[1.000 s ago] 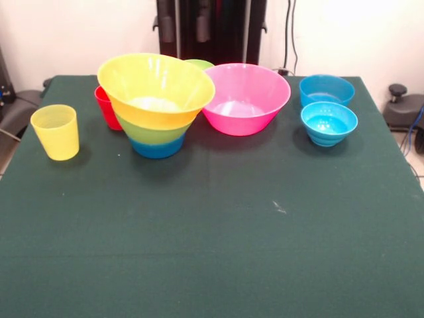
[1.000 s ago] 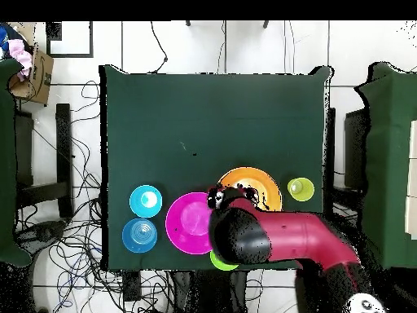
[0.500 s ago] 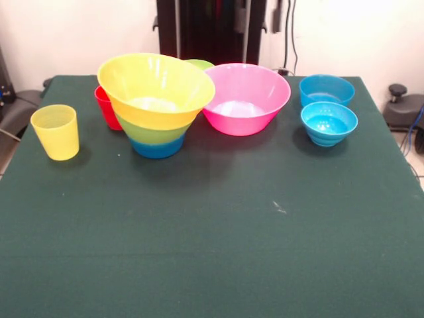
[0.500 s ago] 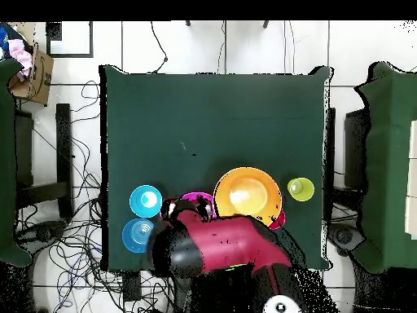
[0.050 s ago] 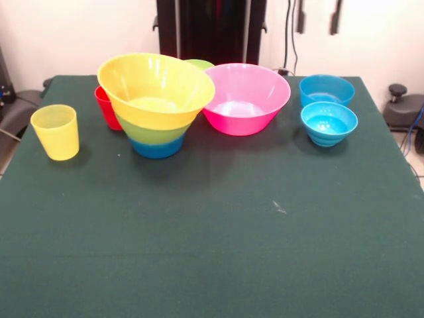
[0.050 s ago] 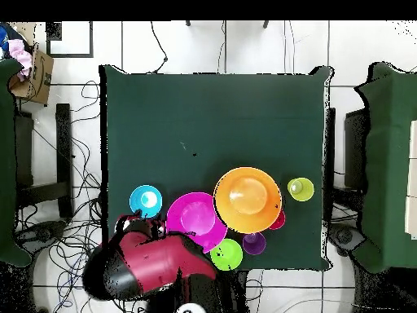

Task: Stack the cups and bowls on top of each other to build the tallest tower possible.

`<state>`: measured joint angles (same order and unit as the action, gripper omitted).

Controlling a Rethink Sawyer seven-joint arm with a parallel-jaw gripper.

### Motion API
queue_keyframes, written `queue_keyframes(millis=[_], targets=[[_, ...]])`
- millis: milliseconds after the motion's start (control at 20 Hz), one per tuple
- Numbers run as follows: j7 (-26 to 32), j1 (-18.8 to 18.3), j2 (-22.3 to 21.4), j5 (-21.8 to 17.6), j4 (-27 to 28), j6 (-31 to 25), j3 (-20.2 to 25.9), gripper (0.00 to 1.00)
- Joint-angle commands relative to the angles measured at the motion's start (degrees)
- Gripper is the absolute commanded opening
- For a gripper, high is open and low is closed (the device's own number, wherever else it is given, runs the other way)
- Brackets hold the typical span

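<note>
Gripper: the gripper [image 5: 318, 16] shows only as two dark fingertips at the top edge of the front view. They hang spread wide apart with nothing between them, high above the far blue bowl [image 5: 326, 89].
Arm: in the overhead view the red and black arm [image 6: 155, 273] lies over the tabletop's corner and hides that far blue bowl.
Tower: the tower [image 5: 156, 99] stands on the tabletop [image 5: 212, 238]. It is made of the large orange bowl [image 5: 156, 83] seated in a medium green bowl [image 5: 152, 134], which sits in a blue bowl [image 5: 157, 149]. The orange bowl is tilted.
Pink bowl: the pink bowl [image 5: 245, 99] is upright just beside the tower, its rim touching or almost touching the orange rim.
Red cup: the red cup [image 5: 106, 107] is partly hidden behind the tower, on the side away from the pink bowl.
Small green bowl: the small green bowl [image 5: 199, 64] is behind the tower and the pink bowl, with only its rim showing in the front view.
Purple cup: the purple cup [image 6: 254, 242] is seen only from overhead, between the small green bowl and the red cup.
Yellow cup: the yellow cup [image 5: 56, 131] stands upright and alone, apart from the tower beyond the red cup.
Near blue bowl: the near blue bowl [image 5: 328, 122] is upright, just in front of the far blue bowl and apart from the pink bowl.
</note>
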<state>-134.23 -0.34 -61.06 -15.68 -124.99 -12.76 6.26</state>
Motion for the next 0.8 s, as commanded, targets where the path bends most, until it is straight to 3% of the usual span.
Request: queue_keyframes(millis=[50,400,800], targets=[[-17.80,9.73,11.27,5.67,-0.63,7.58,-9.39,1.00],[-18.97,13.48,17.77,7.78,-0.10,13.75,-11.83,1.00],[-18.47,16.99,30.92,10.68,3.46,25.03,-15.04,1.00]])
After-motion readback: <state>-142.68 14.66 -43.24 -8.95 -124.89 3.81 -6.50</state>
